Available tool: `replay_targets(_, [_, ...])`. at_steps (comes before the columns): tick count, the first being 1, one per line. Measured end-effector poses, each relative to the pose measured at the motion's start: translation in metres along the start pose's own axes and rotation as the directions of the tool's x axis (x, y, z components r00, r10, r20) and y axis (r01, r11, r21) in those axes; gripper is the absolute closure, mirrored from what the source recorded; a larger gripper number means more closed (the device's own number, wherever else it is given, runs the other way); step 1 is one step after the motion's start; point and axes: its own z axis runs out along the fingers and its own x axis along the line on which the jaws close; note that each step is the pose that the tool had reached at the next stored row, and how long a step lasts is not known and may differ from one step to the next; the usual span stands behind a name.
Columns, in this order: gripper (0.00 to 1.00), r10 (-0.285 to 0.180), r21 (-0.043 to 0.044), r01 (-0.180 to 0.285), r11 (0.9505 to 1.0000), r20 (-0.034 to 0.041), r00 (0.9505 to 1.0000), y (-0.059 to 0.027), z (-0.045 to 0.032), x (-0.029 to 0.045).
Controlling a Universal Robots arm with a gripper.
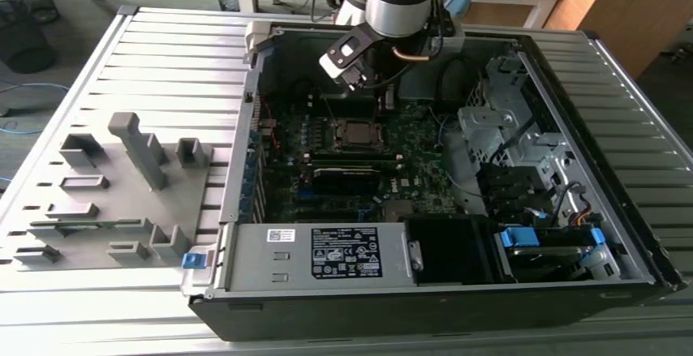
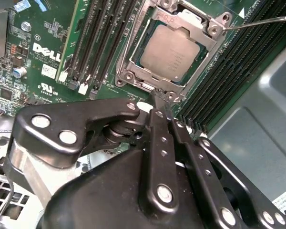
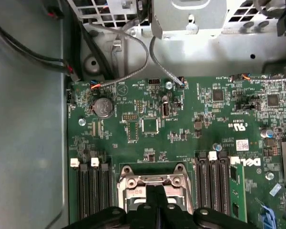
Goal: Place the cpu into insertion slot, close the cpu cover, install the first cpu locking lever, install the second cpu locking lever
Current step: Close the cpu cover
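Observation:
The cpu, a dull silver square chip, lies in its socket on the green motherboard. The silvery cpu cover lies flat around it, and the chip shows through its window. From the socket's corner a thin metal locking lever sticks out over the memory slots. My gripper hovers just off the socket's edge, its black fingers pressed together with nothing between them. In the exterior view the gripper hangs above the socket. In the first wrist view the fingers overlap the socket frame.
The open computer case has tall walls around the board. Memory slots flank the socket on both sides. Cables and a metal drive cage stand near the board. A grey fixture tray sits at the exterior view's left.

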Motion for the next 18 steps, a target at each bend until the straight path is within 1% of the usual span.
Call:
replay_targets(2, [0.89,-0.006,0.0002,0.006,1.0000,-0.0003,1.0000,0.0000,0.0001,0.0000])
replay_targets(5, [0.89,-0.054,0.0006,0.054,0.9985,-0.0034,0.9985,-0.0001,0.0005,0.0000])
replay_targets(7, [0.89,-0.090,0.0008,0.090,0.9960,-0.0058,0.9959,-0.0001,0.0009,0.0000])
replay_targets(9, [0.89,-0.126,0.0011,0.126,0.9921,-0.0078,0.9921,-0.0001,0.0013,0.0000])
replay_targets(12, [0.89,-0.180,0.0013,0.180,0.9837,-0.0111,0.9836,-0.0002,0.0020,0.0000])
replay_targets(14, [0.89,-0.215,0.0013,0.215,0.9766,-0.0132,0.9765,-0.0002,0.0023,0.0000])
replay_targets(18, [0.89,-0.284,0.0012,0.284,0.9587,-0.0174,0.9586,-0.0002,0.0024,0.0000])
